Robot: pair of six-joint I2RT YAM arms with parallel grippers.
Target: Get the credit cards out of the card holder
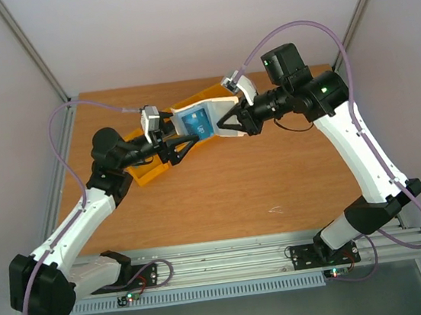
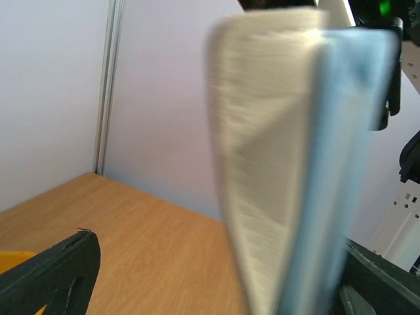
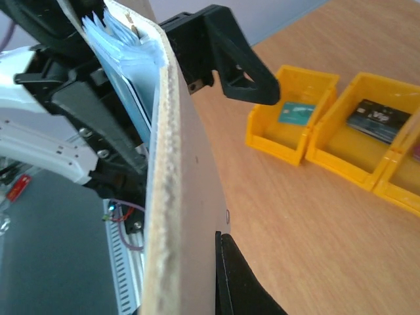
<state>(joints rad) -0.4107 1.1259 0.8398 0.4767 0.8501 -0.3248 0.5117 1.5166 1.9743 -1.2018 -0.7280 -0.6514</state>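
Fingers [image 2: 56, 275] of the left hand [image 1: 186, 146] are standing wide apart, and the card holder [image 3: 184, 197] is rising between them. It is sitting just beside one finger, with open space showing on the way to the other, so this hand is not clamping it. In the left wrist view the holder is looking blurred, its cream face turned one way and its pale blue-grey side the other.

The right hand [image 1: 220, 123] is meeting the holder from the opposite side. One of its fingers [image 3: 230, 56] is showing above the cream flap and the other below it, with the flap running between them. Whether they are pressing on it I cannot tell.

The holder is hanging open above the desk [image 1: 276, 188], off the surface, toward the far edge and left of the middle. A blue card [image 1: 195, 123] is showing on its pocket side.

Beyond the hands, yellow bins [image 3: 262, 134] are sitting side by side on the desk near the far edge. A teal card [image 3: 296, 113] is lying in one of them, and a dark grey-black card [image 3: 377, 120] is lying in the bin next to it.
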